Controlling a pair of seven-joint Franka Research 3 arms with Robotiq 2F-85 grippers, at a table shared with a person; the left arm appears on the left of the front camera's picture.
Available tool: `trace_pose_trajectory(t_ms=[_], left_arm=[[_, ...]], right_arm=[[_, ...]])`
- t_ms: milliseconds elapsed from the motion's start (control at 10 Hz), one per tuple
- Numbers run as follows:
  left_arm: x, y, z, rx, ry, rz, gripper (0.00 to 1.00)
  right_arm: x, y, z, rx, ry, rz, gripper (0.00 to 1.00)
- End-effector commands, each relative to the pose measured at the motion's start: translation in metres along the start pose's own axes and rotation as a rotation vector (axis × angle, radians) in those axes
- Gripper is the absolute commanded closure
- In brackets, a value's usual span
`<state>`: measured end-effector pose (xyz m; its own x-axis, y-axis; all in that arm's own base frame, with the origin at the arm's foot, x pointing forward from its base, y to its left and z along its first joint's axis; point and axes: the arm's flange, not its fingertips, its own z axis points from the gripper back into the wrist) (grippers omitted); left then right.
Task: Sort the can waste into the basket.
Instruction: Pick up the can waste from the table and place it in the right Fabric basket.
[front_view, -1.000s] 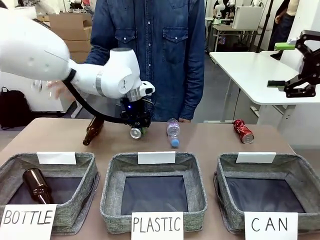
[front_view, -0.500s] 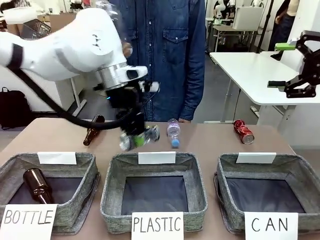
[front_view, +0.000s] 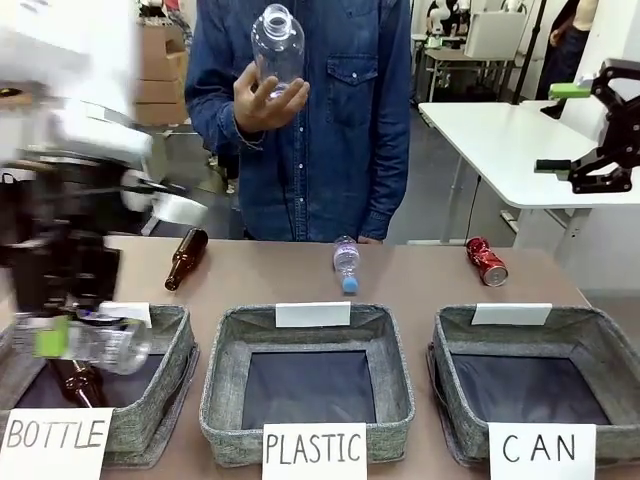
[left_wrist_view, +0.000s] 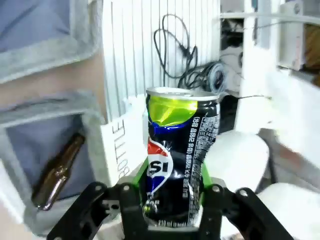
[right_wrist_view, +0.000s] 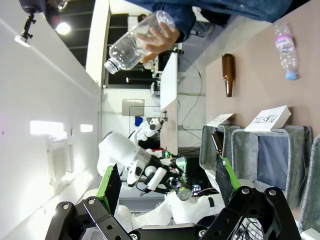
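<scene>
Left gripper (left_wrist_view: 174, 172): clamped on the dark blue can (left_wrist_view: 181, 135), with a green pad pressed to each side. In the wrist view the can is seen upright, silver rim toward 12 o'clock, red-white-blue logo facing the camera.

In the front view the left arm is smeared by motion at 8 o'clock of the frame. Gripper and load are seen over the far left part of the BOTTLE basket (front_view: 160, 390). A brown bottle (front_view: 75, 382) is lying inside that basket.

Right gripper (front_view: 550, 130): held high at 3 o'clock of the front view, off the table (front_view: 420, 285). Its jaws are spread wide and nothing is held between them.

Red can (front_view: 487, 262): lying on its side on the table, at 11 o'clock of the CAN basket (front_view: 452, 395), apart from its far rim. The CAN basket is placed at 4 o'clock of the frame.

A small plastic bottle (front_view: 346, 265) is lying at 12 o'clock of the PLASTIC basket (front_view: 222, 390), blue cap toward the robot. A second brown bottle (front_view: 186, 258) is lying at 10 o'clock of that basket.

At 12 o'clock of the frame a clear bottle (front_view: 277, 42) is held neck up in the person's hand (front_view: 262, 103).
</scene>
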<state>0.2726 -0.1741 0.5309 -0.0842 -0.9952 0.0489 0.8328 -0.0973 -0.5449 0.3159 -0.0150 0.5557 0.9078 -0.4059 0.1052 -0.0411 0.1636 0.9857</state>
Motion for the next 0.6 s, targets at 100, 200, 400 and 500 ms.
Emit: trace_pose_trajectory(t_ms=[100, 200, 400, 500], left_arm=[[-0.105, -0.038, 0.028, 0.127, -0.519, 0.062, 1.00], [-0.138, -0.038, 0.057, 0.053, -0.704, 0.101, 1.00], [-0.200, -0.031, 0.095, -0.041, -1.061, 0.125, 1.00], [-0.243, -0.026, 0.102, -0.122, -1.227, 0.025, 1.00]], right_arm=[[0.003, 0.001, -0.003, 0.029, -0.003, 0.026, 0.00], [0.003, 0.001, -0.003, 0.029, -0.003, 0.026, 0.00], [0.003, 0.001, -0.003, 0.029, -0.003, 0.026, 0.00], [0.003, 0.001, -0.003, 0.029, -0.003, 0.026, 0.00]])
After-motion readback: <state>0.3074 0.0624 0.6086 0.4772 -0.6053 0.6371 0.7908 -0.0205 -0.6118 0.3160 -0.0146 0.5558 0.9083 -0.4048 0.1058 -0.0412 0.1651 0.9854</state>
